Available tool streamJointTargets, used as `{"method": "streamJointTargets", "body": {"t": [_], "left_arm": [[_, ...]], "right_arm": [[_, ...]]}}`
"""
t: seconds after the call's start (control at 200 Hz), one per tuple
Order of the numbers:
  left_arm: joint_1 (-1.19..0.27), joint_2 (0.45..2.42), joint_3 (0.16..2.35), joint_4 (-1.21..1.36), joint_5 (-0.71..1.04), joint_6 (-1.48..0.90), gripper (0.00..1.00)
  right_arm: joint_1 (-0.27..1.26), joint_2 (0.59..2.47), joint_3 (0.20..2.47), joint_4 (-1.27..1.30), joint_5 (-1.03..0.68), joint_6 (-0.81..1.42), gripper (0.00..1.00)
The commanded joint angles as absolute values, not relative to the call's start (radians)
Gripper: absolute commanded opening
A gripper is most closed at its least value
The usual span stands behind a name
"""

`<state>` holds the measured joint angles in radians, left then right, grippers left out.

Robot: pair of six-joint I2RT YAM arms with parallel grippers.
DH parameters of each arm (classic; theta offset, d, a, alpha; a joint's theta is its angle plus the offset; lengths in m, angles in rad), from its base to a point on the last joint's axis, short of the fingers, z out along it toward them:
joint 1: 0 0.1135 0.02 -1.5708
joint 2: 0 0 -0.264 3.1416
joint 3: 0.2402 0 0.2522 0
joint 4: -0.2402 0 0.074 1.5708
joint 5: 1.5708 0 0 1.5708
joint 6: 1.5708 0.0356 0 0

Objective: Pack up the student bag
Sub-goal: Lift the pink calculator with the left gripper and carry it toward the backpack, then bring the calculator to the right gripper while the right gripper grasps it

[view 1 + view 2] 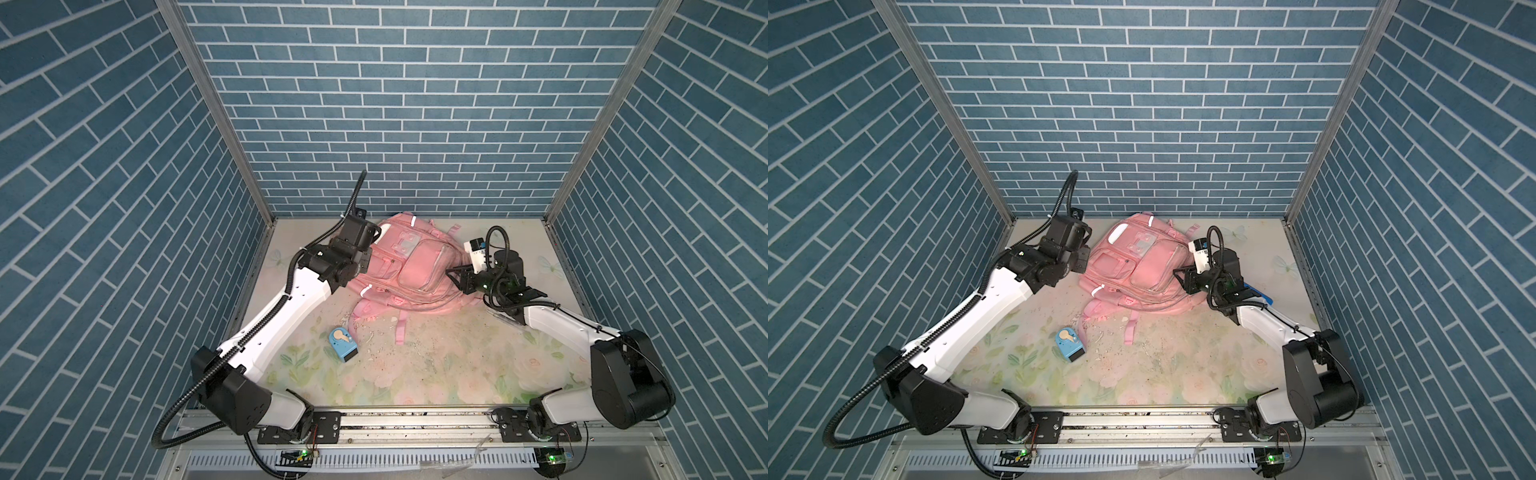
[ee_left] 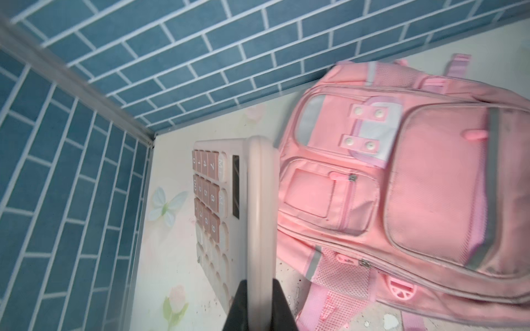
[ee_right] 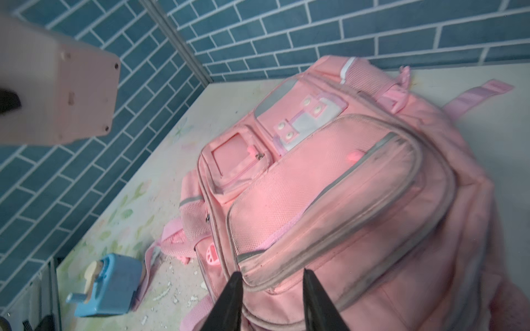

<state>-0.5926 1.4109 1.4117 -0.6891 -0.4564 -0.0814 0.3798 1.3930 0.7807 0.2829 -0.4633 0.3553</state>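
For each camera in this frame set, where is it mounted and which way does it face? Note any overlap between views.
Top views: stereo head high above the front rail, looking down toward the back wall; left arm, right arm and student bag show.
Left wrist: on the left arm, looking along the left gripper, shut on a calculator held edge-on; bag beyond.
Right wrist: on the right arm, looking past the open right gripper at the bag's front.
Shared: both wrist views show bag and calculator.
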Motion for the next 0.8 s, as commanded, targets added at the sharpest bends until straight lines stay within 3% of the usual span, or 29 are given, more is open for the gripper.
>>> {"method": "streamJointTargets", "body": {"t": [0.0,0.395,0.795], "left_arm": [[-0.665,1.363,1.331,-0.467,-0.466,0.134,0.00],[-0.774,1.324,1.168,-0.187,-0.239,0.302,0.00],[-0.893,1.309,1.093,-0.099,-0.140,0.508,0.00]], "right_arm": [[0.353,1.349,0.819,0.305,-0.467,0.526,0.36],[0.294,1.348,0.873,0.366,-0.627,0.918,0.51],[0.288,1.436,0.972,0.272,-0.734,1.008,0.58]]}}
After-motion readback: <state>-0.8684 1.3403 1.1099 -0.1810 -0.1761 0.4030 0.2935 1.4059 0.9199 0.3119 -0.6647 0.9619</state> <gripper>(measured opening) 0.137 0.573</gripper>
